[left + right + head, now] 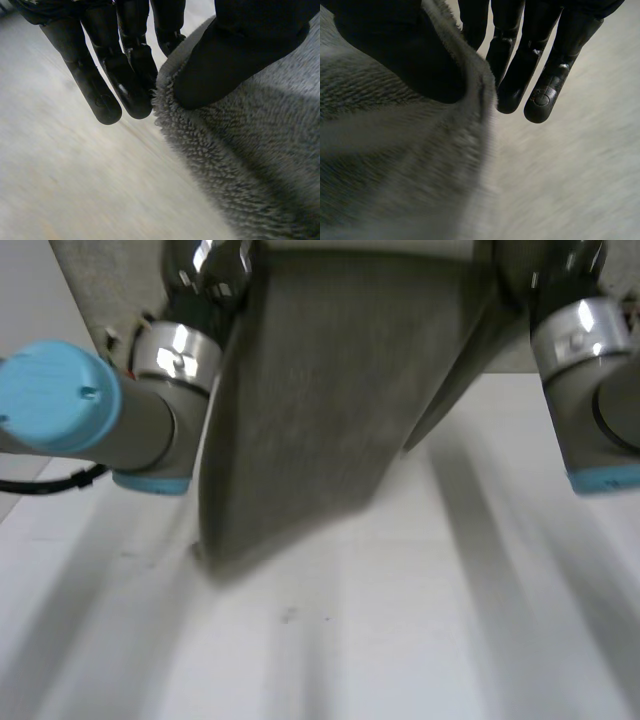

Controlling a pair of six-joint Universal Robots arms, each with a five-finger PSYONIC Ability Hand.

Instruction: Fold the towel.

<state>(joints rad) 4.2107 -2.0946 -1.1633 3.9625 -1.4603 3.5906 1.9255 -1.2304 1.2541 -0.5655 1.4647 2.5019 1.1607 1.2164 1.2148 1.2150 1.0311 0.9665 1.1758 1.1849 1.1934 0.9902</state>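
Towel [300, 420] hung limp – soft, light, we judged. Left hand [235, 50], right hand [390, 50] pinched top edge – thumb against fingers.

Above the table [400, 640], the towel [300, 410] between left arm [120, 410] and right arm [590, 390].
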